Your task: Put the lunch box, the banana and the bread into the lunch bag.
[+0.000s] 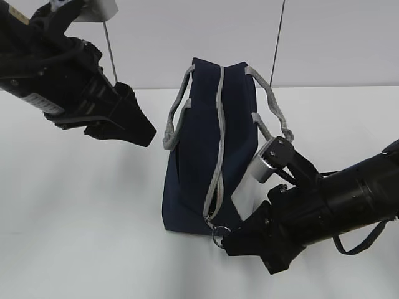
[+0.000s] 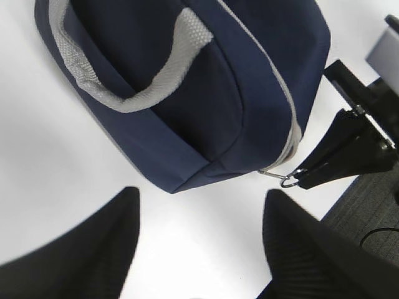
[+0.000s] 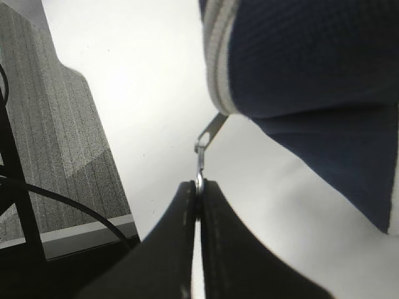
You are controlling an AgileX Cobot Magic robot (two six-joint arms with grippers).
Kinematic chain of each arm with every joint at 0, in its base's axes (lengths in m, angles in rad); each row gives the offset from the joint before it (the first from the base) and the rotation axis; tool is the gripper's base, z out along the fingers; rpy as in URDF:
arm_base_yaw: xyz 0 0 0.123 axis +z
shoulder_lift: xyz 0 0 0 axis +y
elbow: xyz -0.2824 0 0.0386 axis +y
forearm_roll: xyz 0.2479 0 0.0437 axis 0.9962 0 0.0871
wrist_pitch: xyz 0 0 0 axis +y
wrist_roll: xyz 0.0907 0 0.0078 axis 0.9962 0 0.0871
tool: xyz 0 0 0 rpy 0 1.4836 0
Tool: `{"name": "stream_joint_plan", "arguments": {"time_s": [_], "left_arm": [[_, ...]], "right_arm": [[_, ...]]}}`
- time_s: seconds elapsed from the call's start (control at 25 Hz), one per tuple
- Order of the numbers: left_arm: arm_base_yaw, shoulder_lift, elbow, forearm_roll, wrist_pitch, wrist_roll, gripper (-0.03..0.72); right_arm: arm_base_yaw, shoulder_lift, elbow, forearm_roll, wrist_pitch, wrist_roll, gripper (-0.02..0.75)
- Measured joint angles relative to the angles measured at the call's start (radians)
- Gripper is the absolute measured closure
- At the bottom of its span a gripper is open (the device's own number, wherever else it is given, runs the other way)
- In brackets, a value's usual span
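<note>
Lunch bag (image 1: 202,149) of navy fabric stands on the white table (image 1: 81,212), near its middle, with its grey zipper (image 1: 217,143) running along the top and down the near end. Going from the left: the left gripper (image 1: 128,121) hangs in the air to the left of the bag, clear of it and above the tabletop, and the left wrist view shows its two dark fingers (image 2: 75,249) spread wide apart with nothing between them, the bag's side and one grey webbing handle (image 2: 134,81) lying beyond. In the middle, the bag's two grey handles (image 1: 174,118) droop to either side of the zipper line, and a white side panel (image 1: 249,193) shows on its right flank. At the bag's low near corner the metal ring pull (image 1: 219,235) hangs from the end of the zipper. To the right, the right gripper (image 1: 240,242) reaches in low from the right edge, its fingertips pressed together and pinching that ring, as the right wrist view shows plainly (image 3: 199,184). Neither the lunch box, the banana nor the bread can be seen in any view
</note>
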Motion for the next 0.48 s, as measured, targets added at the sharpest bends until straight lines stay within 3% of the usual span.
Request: {"name": "stream_joint_plan", "arguments": {"time_s": [0.48], "left_arm": [[0.0, 0.0, 0.0, 0.0, 0.0, 0.0, 0.254]], "right_arm": [[0.0, -0.011, -0.09, -0.052, 0.066, 0.097, 0.754]]}}
